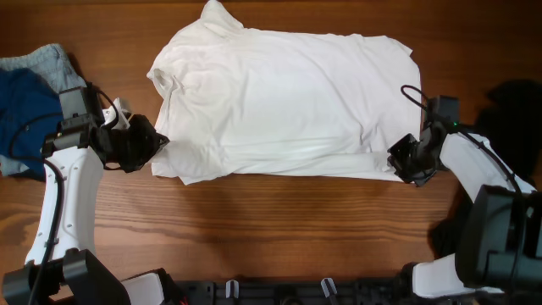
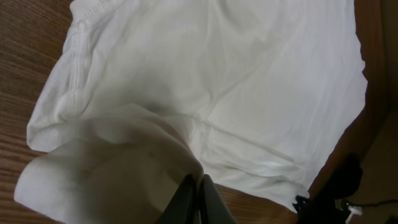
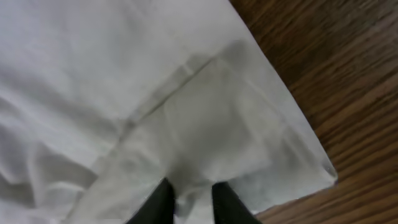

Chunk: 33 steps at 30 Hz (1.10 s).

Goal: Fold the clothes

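Note:
A white T-shirt point(image 1: 279, 102) lies spread on the wooden table, with its near hem folded up in a band. My left gripper point(image 1: 157, 144) is at the shirt's near left corner. In the left wrist view its fingers point(image 2: 199, 184) are pressed together on a raised fold of the white cloth point(image 2: 124, 155). My right gripper point(image 1: 403, 161) is at the near right corner. In the right wrist view its fingers point(image 3: 189, 194) are closing on the shirt's folded edge point(image 3: 249, 124), with cloth between them.
A blue garment point(image 1: 24, 114) and a grey one point(image 1: 47, 63) lie piled at the left edge, behind my left arm. A black garment point(image 1: 517, 102) lies at the right edge. Bare wood point(image 1: 279, 220) runs along the front of the table.

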### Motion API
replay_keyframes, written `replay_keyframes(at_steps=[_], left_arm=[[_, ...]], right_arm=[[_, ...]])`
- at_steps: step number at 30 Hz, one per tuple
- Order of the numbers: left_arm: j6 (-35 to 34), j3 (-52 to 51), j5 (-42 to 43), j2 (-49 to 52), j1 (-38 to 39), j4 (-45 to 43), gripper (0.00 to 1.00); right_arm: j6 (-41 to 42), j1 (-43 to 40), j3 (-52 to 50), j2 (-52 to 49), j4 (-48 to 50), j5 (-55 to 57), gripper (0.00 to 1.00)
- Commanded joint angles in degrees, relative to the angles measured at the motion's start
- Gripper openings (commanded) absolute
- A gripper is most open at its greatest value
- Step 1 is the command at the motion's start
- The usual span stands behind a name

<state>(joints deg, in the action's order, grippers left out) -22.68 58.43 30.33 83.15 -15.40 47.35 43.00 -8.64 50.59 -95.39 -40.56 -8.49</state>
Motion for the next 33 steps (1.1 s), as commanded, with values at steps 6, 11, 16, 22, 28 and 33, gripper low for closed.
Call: replay_keyframes(at_steps=[6, 11, 16, 22, 28, 33], left_arm=[[-0.09, -0.48, 0.07, 0.22, 0.17, 0.07, 0.04], [-0.11, -0.46, 0.76, 0.20, 0.13, -2.19, 0.04], [-0.33, -0.44, 1.16, 0.20, 0.07, -8.46, 0.04], [-4.20, -0.46, -3.58, 0.22, 0.09, -14.71, 0.04], [-5.01, -0.48, -4.28, 0.31, 1.62, -17.46, 0.04], [-5.01, -0.48, -4.52, 1.77, 4.37, -25.18, 0.04]], right_arm=[[0.76, 0.31, 0.55, 0.33, 0.15, 0.98, 0.04], [-1.07, -0.63, 4.39, 4.70, -1.16, 1.53, 0.04], [-5.55, -2.64, 10.64, 5.75, 1.40, 2.34, 0.04], [-5.53, -3.06, 11.34, 5.70, 4.39, 5.05, 0.04], [-7.08, -3.06, 11.34, 5.57, 7.17, 6.16, 0.04], [-7.08, -3.06, 11.32, 4.28, 9.33, 6.16, 0.04]])
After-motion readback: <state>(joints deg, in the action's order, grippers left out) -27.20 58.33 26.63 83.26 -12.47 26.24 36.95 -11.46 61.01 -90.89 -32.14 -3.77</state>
